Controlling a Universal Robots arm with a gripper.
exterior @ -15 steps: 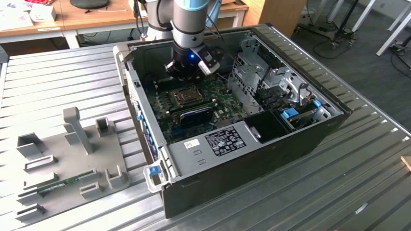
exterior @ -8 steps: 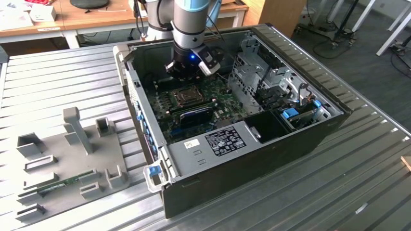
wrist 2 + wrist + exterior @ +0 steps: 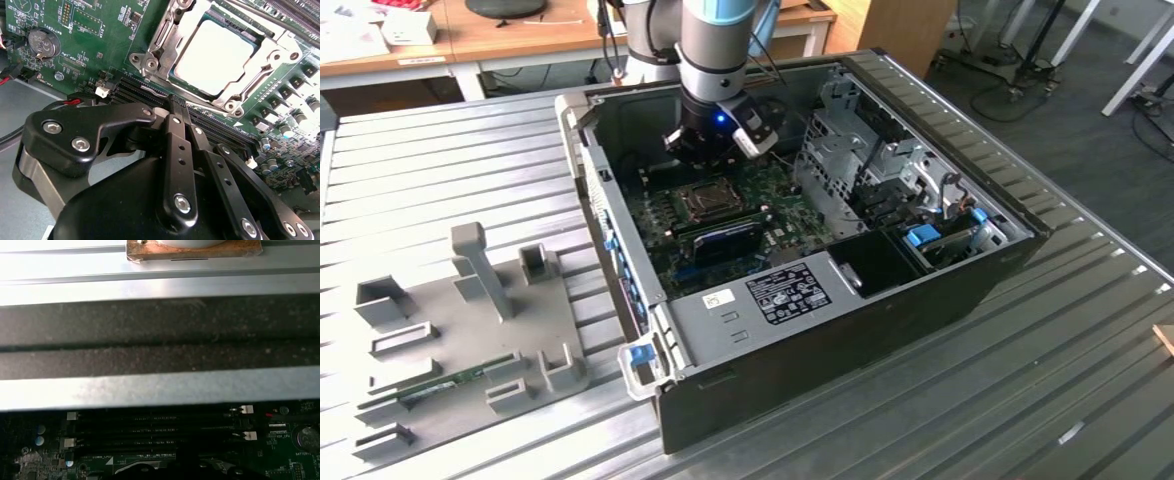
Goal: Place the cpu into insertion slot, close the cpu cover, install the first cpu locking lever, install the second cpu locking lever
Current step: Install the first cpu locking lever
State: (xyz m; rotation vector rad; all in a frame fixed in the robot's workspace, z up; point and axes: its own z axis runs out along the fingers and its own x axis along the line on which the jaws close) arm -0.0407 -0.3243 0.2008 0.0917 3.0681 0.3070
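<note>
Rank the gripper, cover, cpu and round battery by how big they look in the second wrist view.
1. gripper, though it is nearest the camera, which inflates it.
2. cover.
3. cpu, framed by the cover.
4. battery, clearly smallest.

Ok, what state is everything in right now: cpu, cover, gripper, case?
cpu: seated in the insertion slot.
cpu cover: down flat around the cpu.
gripper: jaws shut, holding nothing.
computer case: lying on its side, open on top.
</note>
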